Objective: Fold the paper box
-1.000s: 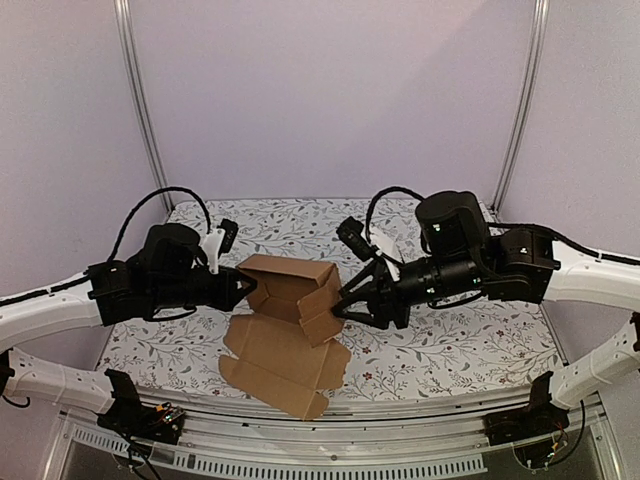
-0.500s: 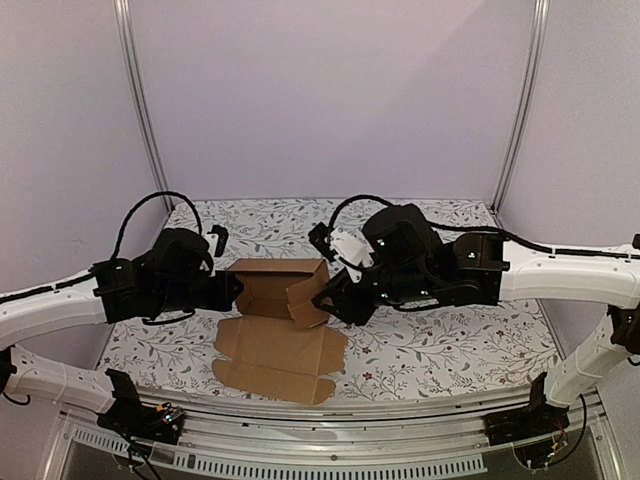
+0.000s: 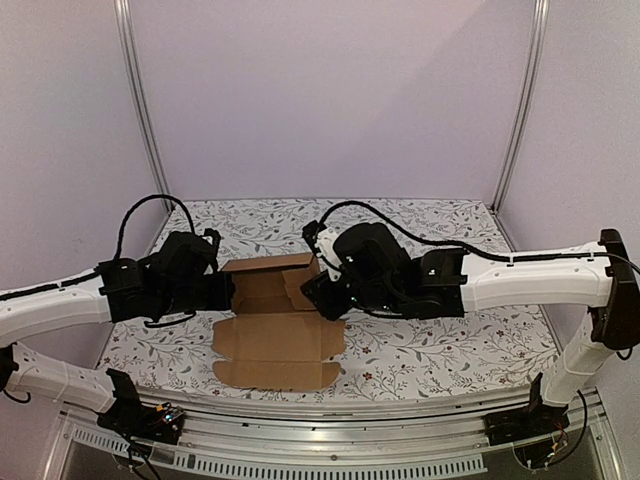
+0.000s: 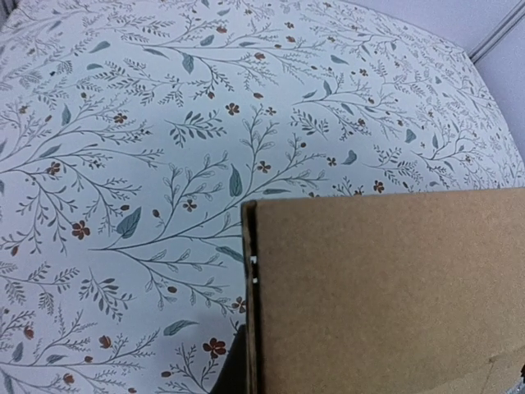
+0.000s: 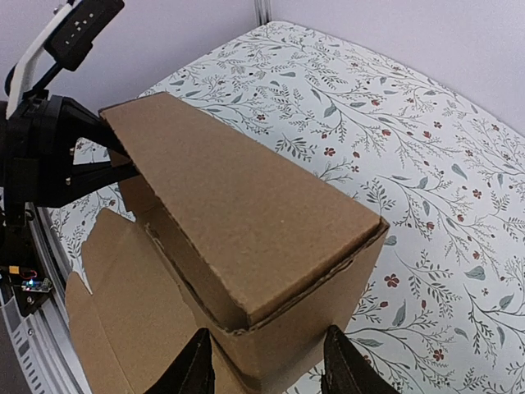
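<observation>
Paper box [image 3: 268, 290] lies with its long axis left-to-right across the bench [image 3: 430, 350]. The left pincer [image 3: 228, 292] pinches its left end; the right pincer [image 5: 267, 373], half-wide, straddles its right end.

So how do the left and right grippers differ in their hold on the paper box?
The left gripper is shut on a thin edge of the paper box at its left end. The right gripper stands wider, its jaws straddling the box's right end, and its grip is unclear. The left reaches in from the left, the right from the right. Both meet the raised part, not the flat flaps.
</observation>
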You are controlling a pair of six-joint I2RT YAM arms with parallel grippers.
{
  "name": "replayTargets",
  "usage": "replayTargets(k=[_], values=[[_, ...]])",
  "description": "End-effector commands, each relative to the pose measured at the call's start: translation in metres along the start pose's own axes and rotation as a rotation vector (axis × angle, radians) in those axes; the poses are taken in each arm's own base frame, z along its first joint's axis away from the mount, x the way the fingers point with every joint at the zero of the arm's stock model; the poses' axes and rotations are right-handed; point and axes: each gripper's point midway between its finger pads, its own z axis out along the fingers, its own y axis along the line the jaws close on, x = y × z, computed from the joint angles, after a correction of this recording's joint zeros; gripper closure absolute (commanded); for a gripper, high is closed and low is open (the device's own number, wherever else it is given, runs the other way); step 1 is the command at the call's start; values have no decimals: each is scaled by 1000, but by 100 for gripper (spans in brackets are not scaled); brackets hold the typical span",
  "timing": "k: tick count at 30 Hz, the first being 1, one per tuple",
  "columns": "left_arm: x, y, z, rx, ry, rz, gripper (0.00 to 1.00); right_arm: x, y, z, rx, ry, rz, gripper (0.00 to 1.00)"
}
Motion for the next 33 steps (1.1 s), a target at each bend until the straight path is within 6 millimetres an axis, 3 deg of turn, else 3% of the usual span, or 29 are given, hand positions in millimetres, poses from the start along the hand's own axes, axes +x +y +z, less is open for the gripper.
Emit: replayTargets(k=[1,5,12,26,28,31,33], values=[[-4,1,0,-23,-10,-39,100,-5,-4,14,94,-70,39,57],[-1,4,3,-37,-8,-54,100,-5,-2,22,160,-115,38,59],[-2,5,3,-47,-17,-61,100,-3,13,37,239,-154,10,74],[-2,-1,1,-25,-10,-53,100,5,12,60,340,-188,-11,77],[-2,-2,2,-24,-8,-50,100,4,13,61,340,-196,-16,82],[-2,-5,1,-19,-8,-47,100,4,12,64,352,-202,-24,98],[-2,-6,2,-21,-6,-41,100,4,12,65,355,-205,-26,100]])
